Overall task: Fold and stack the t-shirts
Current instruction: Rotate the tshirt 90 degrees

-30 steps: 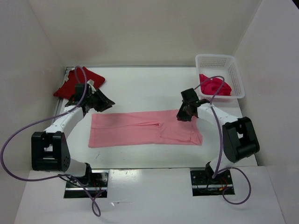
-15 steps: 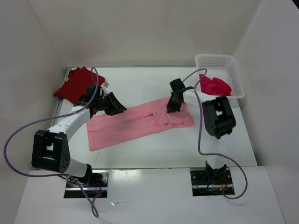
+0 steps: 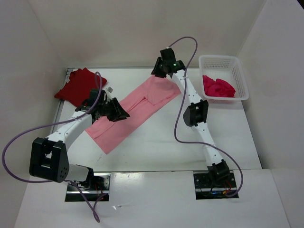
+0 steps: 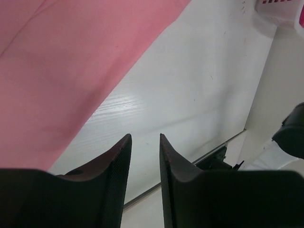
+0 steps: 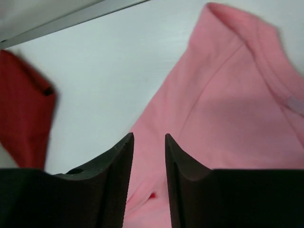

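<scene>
A light pink t-shirt (image 3: 137, 111) lies flat in a long diagonal strip from the near left to the far middle of the table. My right gripper (image 3: 160, 71) hovers over its far end, open, with the pink cloth (image 5: 223, 109) below the fingers and nothing between them (image 5: 148, 137). My left gripper (image 3: 121, 114) sits at the strip's middle, open and empty (image 4: 145, 137), over the pink cloth (image 4: 61, 61). A dark red t-shirt (image 3: 78, 86) lies folded at the back left (image 5: 23, 114). A crimson t-shirt (image 3: 218, 87) is bunched in the basket.
A white mesh basket (image 3: 217, 58) stands at the back right, its corner showing in the left wrist view (image 4: 280, 12). White walls close in the table on three sides. The right arm stretches far across the middle, its cable looping above.
The right arm swung the pink shirt's right end from the near right to the far middle, turning the strip diagonal, then opened its jaws. The left gripper shifted slightly right.
</scene>
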Robot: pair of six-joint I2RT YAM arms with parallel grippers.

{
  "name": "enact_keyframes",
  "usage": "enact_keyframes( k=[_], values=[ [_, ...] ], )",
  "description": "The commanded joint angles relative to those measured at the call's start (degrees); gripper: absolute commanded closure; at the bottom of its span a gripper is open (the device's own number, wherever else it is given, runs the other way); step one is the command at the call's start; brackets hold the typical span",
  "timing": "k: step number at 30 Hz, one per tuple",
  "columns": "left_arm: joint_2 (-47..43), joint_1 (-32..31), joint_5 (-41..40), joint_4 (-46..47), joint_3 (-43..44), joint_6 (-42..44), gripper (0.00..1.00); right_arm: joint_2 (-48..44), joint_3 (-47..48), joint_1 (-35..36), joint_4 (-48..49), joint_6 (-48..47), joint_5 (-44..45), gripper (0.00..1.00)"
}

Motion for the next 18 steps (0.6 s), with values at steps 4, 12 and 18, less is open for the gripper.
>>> enact_keyframes(
  k=[4,12,18],
  values=[
    [-1.46,-0.33,-3.8,-1.75,1.96,0.95,0.63,-14.31,2.54,3.11,-15.03,-3.77,-2.44,0.57],
    [-0.94,2.39,-6.26,-3.67,2.84,4.11,0.64,-42.58,-50.11,11.46,0.81,-5.54,-5.0,0.66],
    [-0.41,3.45,-7.85,-3.68,2.31,5.35,0.64,-66.55,-96.22,14.36,30.74,6.07,-12.21,0.5]
  ],
)
